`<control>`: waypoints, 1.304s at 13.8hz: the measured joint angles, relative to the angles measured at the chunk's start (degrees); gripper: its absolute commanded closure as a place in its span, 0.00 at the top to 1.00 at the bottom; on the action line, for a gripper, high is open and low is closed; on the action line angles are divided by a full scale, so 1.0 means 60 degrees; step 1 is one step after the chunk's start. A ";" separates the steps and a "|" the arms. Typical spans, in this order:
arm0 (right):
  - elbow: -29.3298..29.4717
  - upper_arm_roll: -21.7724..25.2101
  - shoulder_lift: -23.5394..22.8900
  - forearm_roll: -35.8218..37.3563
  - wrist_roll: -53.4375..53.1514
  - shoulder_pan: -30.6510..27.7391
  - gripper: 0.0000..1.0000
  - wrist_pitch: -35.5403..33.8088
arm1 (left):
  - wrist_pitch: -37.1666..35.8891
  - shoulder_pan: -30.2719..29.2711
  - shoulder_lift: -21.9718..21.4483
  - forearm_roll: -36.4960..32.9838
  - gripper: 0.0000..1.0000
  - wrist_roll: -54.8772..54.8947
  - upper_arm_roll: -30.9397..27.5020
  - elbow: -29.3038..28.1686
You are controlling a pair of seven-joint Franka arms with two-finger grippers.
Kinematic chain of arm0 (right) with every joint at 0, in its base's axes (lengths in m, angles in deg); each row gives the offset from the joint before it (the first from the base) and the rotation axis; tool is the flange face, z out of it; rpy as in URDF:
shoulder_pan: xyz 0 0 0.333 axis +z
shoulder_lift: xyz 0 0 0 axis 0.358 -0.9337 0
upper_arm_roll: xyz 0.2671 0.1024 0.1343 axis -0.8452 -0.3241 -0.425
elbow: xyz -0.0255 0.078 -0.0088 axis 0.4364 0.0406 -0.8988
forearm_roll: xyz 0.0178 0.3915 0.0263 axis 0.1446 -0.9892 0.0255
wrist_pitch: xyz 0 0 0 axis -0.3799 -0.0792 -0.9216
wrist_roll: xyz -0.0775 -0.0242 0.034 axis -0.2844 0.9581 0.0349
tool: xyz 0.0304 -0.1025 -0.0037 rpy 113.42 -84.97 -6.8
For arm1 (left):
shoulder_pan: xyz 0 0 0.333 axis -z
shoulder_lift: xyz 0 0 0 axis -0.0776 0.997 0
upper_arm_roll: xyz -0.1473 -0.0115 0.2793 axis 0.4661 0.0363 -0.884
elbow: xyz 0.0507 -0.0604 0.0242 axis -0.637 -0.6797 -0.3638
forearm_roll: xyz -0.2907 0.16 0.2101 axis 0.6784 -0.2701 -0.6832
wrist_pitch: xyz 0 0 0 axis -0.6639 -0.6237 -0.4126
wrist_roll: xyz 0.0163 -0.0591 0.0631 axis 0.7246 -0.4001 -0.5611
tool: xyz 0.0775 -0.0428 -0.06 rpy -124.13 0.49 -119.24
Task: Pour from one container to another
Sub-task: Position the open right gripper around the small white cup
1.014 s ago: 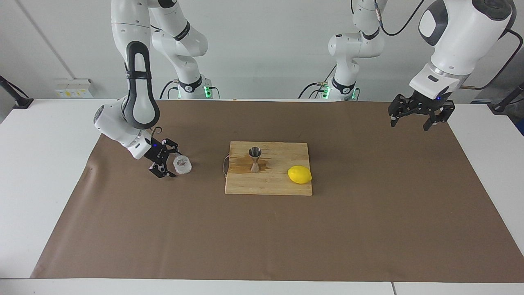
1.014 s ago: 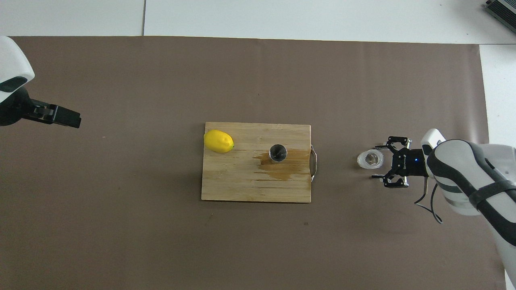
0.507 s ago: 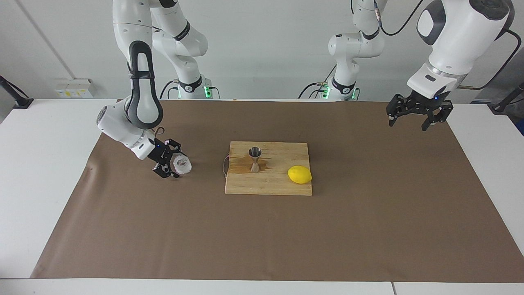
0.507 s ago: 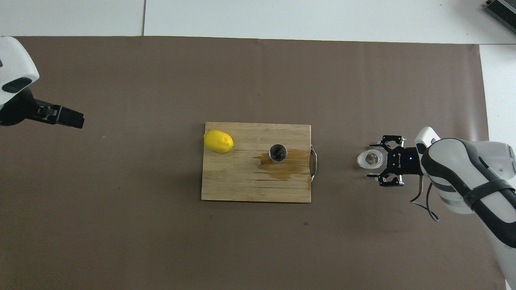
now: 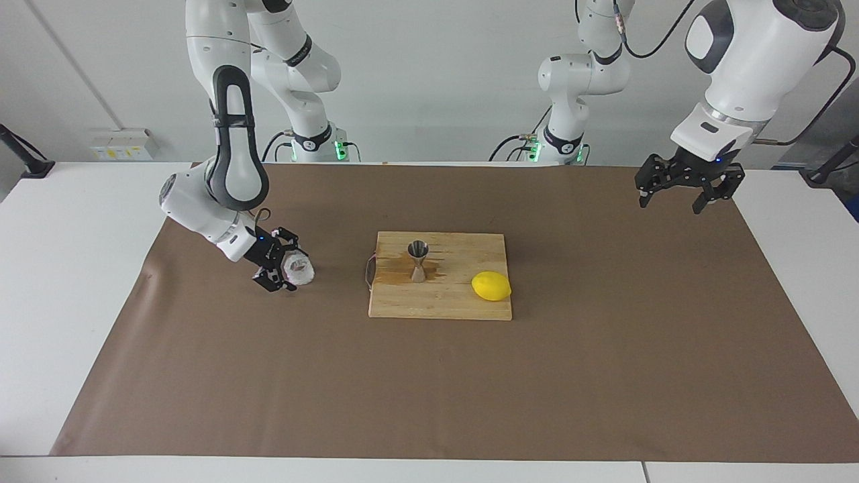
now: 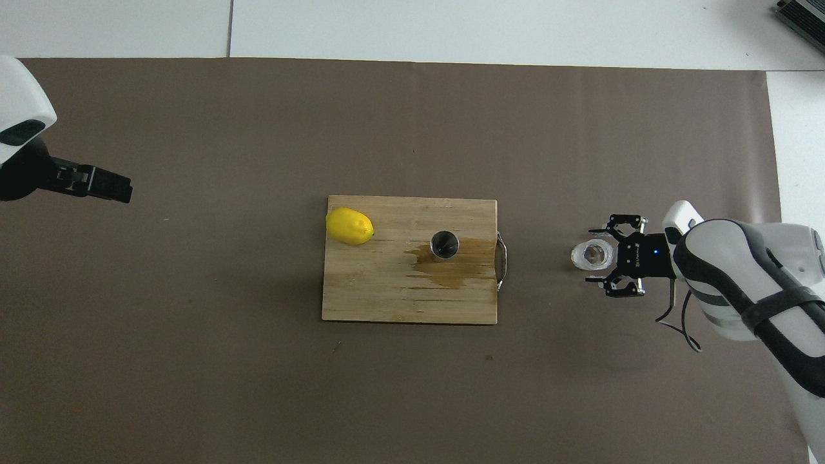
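The clear ribbed cup (image 5: 299,270) stands upright on the brown mat toward the right arm's end of the table; it also shows in the overhead view (image 6: 593,255). My right gripper (image 5: 284,268) is low at the cup and open, with a fingertip on either side of it (image 6: 598,255). The steel jigger (image 5: 418,260) stands upright on the wooden board (image 5: 463,305), and in the overhead view (image 6: 445,245) its mouth faces up. My left gripper (image 5: 678,199) waits open and empty, raised over the mat's corner at the left arm's end (image 6: 119,190).
A yellow lemon (image 5: 491,286) lies on the board's corner toward the left arm's end (image 6: 349,226). A brown wet stain (image 6: 451,276) spreads on the board around the jigger. The board has a metal handle (image 6: 502,261) facing the cup.
My right gripper has slid closer to the cup, so its fingertips now lie on either side of it. The cup, jigger and lemon have not moved. The left gripper barely shifted.
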 measured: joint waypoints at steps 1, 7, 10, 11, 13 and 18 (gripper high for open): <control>0.0009 0.0000 0.0026 0.0000 0.0000 0.0001 1.00 -0.0018 | 0.0001 -0.0007 0.0000 0.0001 1.00 -0.0013 -0.0006 0.0000; 0.0011 0.0000 0.0074 0.0000 0.0244 0.0033 1.00 -0.0071 | 0.0001 -0.0036 -0.0009 0.0003 1.00 -0.0021 -0.0001 0.0000; 0.0011 -0.0004 0.0074 0.0000 0.0310 0.0163 0.95 -0.0078 | 0.0001 -0.0058 -0.0020 0.0003 1.00 -0.0023 -0.0001 0.0000; 0.0011 -0.0005 0.0074 0.0000 0.0348 0.0201 0.93 -0.0078 | 0.0001 -0.0061 -0.0022 0.0003 1.00 -0.0023 -0.0001 0.0000; 0.0011 -0.0005 0.0074 0.0000 0.0490 0.0213 0.91 -0.0078 | 0.0000 -0.0063 -0.0023 0.0003 1.00 -0.0023 -0.0001 0.0000; 0.0011 -0.0004 0.0074 -0.0001 0.0624 0.0203 0.92 -0.0074 | 0.0000 -0.0072 -0.0025 0.0004 1.00 -0.0023 0.0001 0.0000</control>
